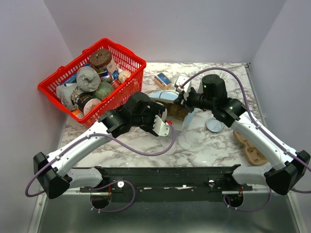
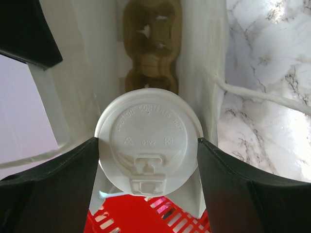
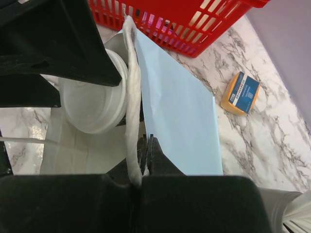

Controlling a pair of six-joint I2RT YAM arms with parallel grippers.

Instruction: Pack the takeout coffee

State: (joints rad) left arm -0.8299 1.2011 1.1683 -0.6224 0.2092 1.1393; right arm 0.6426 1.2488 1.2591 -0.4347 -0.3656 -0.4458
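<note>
Overhead, the left gripper (image 1: 164, 124) and right gripper (image 1: 182, 99) meet at a paper bag (image 1: 167, 96) at mid-table. A red basket (image 1: 124, 51) full of goods sits at 10 o'clock from it, a loose lid disc (image 1: 214, 126) at 3 o'clock and a spare cup carrier (image 1: 250, 149) at 4 o'clock.

From the left wrist, the takeout coffee (image 2: 148, 141) is at the lower centre of the frame. It is clamped between the two black fingers (image 2: 58, 184), which press at 9 and 3 o'clock on its rim, and it hangs at the bag's open mouth. Only the round white lid shows, embossed with lettering and with its sip tab at 6 o'clock. The body below is hidden. A cardboard cup carrier (image 2: 153, 43) lies deep in the bag at 12 o'clock.

From the right wrist, the right gripper is pinched shut on the bag's white edge, holding the mouth open. An orange box (image 3: 241, 92) lies at 2 o'clock.

The likely risks are these. If the fingers bear on the lid and not the body, the lid could pop off and the coffee spill. If the thin edge slips from the right pinch, the mouth could fold across the cup's path. A cup released off-centre could miss a carrier well and tip.
</note>
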